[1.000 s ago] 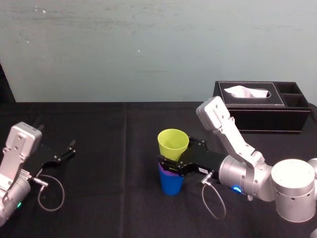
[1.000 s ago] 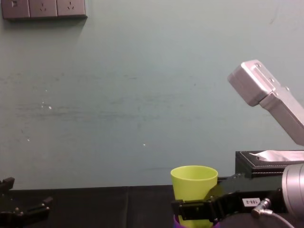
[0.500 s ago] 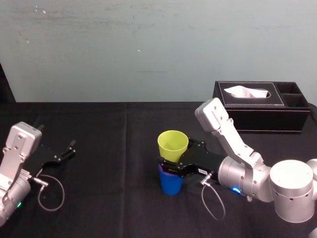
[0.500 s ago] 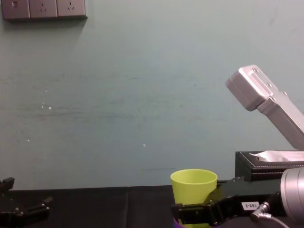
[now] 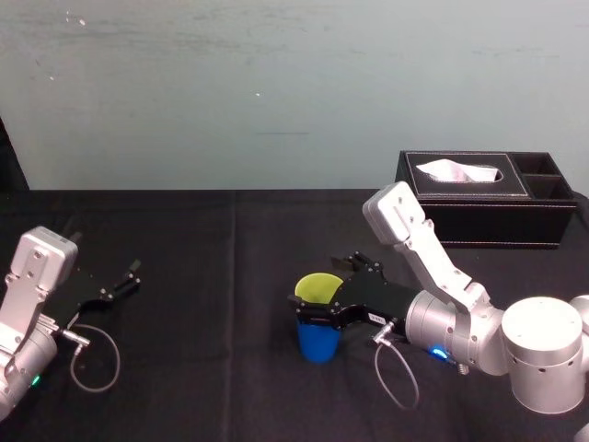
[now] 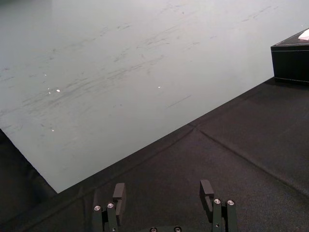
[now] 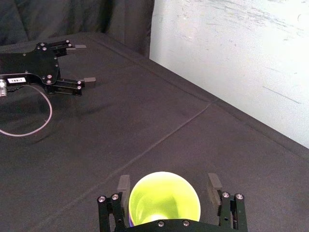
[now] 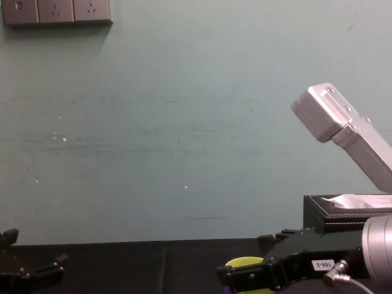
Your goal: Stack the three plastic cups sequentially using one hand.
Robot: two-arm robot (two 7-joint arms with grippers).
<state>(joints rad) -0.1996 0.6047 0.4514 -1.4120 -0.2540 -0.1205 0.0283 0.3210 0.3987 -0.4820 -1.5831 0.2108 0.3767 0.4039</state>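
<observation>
The yellow-green cup point(image 5: 316, 286) sits nested deep in the blue cup point(image 5: 318, 343), which stands upright on the black cloth mid-table. Just the yellow-green rim point(image 8: 244, 263) shows over the black fingers in the chest view. The purple cup is almost hidden. My right gripper point(image 5: 324, 287) straddles the stack at rim height. In the right wrist view, this gripper point(image 7: 169, 186) is open, with a gap between the right finger and the yellow-green cup point(image 7: 164, 200). My left gripper point(image 5: 129, 274) is parked above the cloth at the far left; seen from its own wrist, the left gripper point(image 6: 163, 191) is open and holds nothing.
A black tissue box point(image 5: 488, 198) stands at the back right against the pale wall. A thin cable loop point(image 5: 92, 354) lies by the left arm. The table point(image 5: 212, 304) has bare black cloth between the two arms.
The yellow-green cup has dropped from above the stack down into it. The right gripper's fingers have spread apart and let it go. The left arm has stayed still.
</observation>
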